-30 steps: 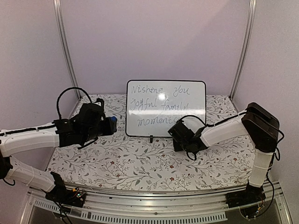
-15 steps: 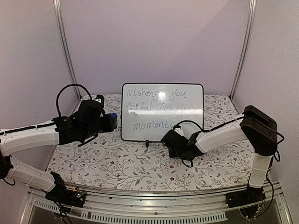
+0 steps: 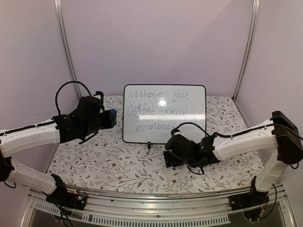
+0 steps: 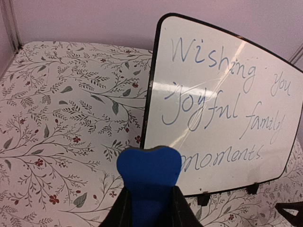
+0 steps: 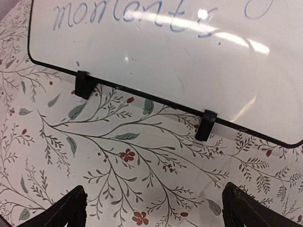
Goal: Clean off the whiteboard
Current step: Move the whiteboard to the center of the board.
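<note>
The whiteboard (image 3: 164,113) stands upright at the back middle of the table on small black feet (image 5: 206,125), with grey handwriting across it. My left gripper (image 3: 109,119) hovers just left of the board, shut on a blue eraser (image 4: 149,170) whose rounded end points at the board's (image 4: 222,104) lower left corner without touching it. My right gripper (image 3: 169,155) is low over the cloth in front of the board's bottom edge (image 5: 165,52). It (image 5: 154,198) is wide open and holds nothing.
A floral tablecloth (image 3: 118,161) covers the table. Aluminium posts (image 3: 66,47) rise at the back corners before a plain wall. A metal rail (image 3: 151,215) runs along the near edge by both arm bases.
The whiteboard slid slightly left while my right gripper was shut at its lower edge. That gripper has now opened and drawn back towards the front. The left gripper barely moved.
</note>
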Robot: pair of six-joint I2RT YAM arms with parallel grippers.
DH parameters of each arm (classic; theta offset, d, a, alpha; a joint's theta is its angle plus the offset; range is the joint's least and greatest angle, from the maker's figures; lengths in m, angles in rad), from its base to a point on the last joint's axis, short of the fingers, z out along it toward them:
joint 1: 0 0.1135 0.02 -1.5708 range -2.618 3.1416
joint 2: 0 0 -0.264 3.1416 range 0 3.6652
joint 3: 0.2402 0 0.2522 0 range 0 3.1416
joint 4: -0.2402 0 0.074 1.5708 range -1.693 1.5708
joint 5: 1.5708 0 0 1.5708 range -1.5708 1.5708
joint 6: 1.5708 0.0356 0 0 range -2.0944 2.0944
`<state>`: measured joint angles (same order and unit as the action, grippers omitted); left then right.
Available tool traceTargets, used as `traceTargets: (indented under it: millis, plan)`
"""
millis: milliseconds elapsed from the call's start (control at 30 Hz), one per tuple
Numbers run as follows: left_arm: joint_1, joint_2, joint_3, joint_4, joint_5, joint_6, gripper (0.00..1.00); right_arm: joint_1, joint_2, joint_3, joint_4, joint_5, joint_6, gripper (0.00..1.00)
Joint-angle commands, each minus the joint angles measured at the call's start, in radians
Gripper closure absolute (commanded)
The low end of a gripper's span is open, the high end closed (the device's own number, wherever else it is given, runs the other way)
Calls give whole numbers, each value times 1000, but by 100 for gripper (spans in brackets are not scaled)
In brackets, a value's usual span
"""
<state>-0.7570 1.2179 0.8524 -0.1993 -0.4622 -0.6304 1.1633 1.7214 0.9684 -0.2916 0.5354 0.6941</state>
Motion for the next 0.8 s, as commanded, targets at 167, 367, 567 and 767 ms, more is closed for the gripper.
traceTargets:
  millis: [167,367,567,767]
  plan:
    - [34,-14,26,29,26,66,96,-321,-511,-55,71,-188,-314,1]
    - [39,-52,-1,37,65,51,97,-647,-637,-101,184,-446,-364,1]
    - [41,-87,-39,55,109,44,98,-863,-537,-122,278,-732,-364,1]
    - [41,-112,-62,57,147,46,98,-1072,-402,-143,483,-1178,-372,1]
